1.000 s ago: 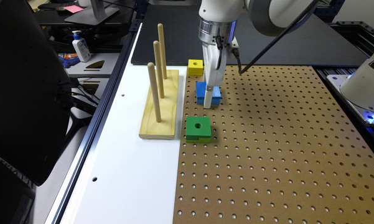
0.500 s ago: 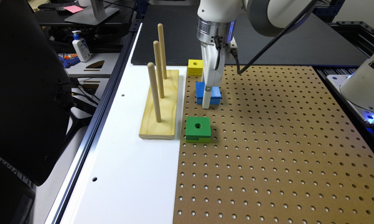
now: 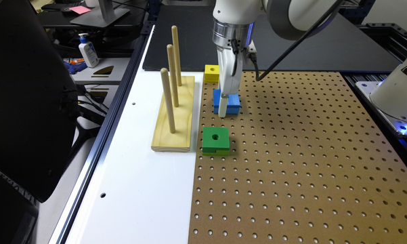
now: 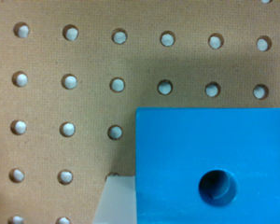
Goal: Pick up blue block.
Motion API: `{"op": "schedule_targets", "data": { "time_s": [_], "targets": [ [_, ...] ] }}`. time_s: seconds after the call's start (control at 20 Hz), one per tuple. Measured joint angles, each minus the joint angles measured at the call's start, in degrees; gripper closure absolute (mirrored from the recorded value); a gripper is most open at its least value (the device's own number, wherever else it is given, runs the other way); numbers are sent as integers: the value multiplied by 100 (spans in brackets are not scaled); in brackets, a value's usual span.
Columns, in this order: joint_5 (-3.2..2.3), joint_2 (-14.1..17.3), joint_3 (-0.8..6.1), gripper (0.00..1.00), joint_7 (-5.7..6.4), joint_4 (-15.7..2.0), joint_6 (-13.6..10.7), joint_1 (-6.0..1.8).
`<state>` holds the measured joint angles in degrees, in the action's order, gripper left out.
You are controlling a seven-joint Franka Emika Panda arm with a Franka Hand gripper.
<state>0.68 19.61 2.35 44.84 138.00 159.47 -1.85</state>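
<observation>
The blue block (image 3: 227,102) lies flat on the brown pegboard, between the yellow block (image 3: 212,73) and the green block (image 3: 215,140). My gripper (image 3: 224,109) reaches straight down onto it. In the wrist view the blue block (image 4: 210,163) shows its round centre hole, and one white finger (image 4: 117,201) presses flush against its side. The opposite finger lies outside that picture. The block rests on the board.
A pale wooden base (image 3: 174,113) with three upright pegs stands on the white strip, at the exterior view's left of the blocks. The pegboard (image 3: 308,162) stretches open to the exterior view's right. A dark monitor (image 3: 23,101) fills the far left.
</observation>
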Motion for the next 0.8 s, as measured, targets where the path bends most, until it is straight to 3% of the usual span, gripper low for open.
{"op": "schedule_targets", "data": {
  "time_s": [0.2, 0.45, 0.7, 0.8],
  "targets": [
    [0, -47, 0, 100, 0, 1, -29, 0],
    [0, -265, 0, 100, 0, 2, -250, -1],
    [0, -878, 0, 100, 0, 20, -882, -1],
    [0, -1007, 0, 100, 0, 45, -984, -1]
  ]
}}
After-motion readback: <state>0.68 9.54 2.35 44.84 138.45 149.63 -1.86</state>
